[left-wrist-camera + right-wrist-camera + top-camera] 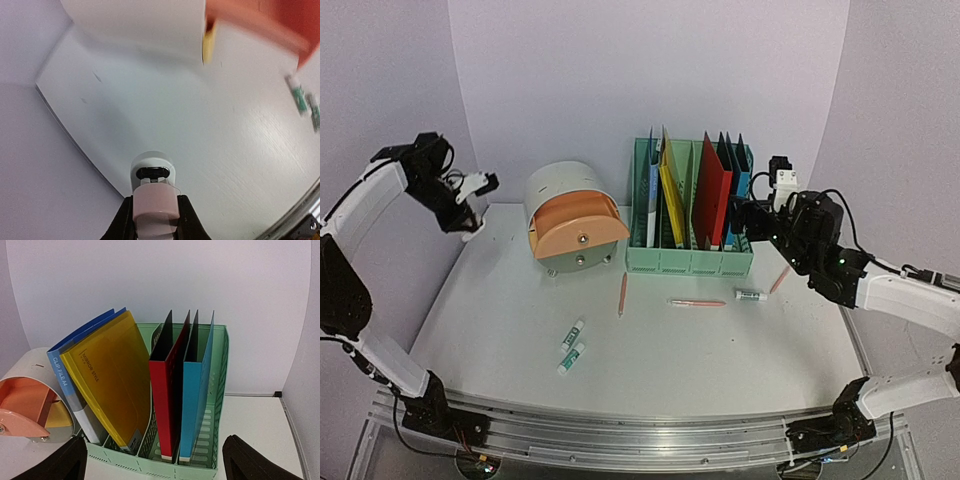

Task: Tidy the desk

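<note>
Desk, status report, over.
Left claw shut on small white-pink item. Right claw open, facing file rack. Desk: pens, tubes loose.

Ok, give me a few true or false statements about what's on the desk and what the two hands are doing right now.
1. The left hand grips a small pink and white object. True.
2. The right hand is shut on the red folder. False: it is open and empty, and the red folder stands in the file rack.
3. The yellow folder stands in the file rack. True.
4. The two white-and-green tubes lie inside the drawer unit. False: they lie on the desk, in front of the drawer unit.
</note>
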You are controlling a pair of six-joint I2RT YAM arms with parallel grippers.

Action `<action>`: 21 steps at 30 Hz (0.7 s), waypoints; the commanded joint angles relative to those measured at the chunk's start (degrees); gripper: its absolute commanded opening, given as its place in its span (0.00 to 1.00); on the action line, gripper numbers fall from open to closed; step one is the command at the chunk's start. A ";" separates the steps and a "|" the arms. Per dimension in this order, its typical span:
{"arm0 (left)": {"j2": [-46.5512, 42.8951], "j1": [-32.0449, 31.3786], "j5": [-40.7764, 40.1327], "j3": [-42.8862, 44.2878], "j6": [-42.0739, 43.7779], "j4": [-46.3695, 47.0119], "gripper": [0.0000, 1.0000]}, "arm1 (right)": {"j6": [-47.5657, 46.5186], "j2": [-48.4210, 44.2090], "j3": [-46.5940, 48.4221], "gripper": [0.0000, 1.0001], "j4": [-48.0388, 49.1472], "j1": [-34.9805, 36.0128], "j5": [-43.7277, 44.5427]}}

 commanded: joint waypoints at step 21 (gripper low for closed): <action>28.81 -28.03 1.99 39.77 -15.81 -0.94 0.00 | 7.72 1.60 6.15 0.96 -8.85 -0.35 -7.78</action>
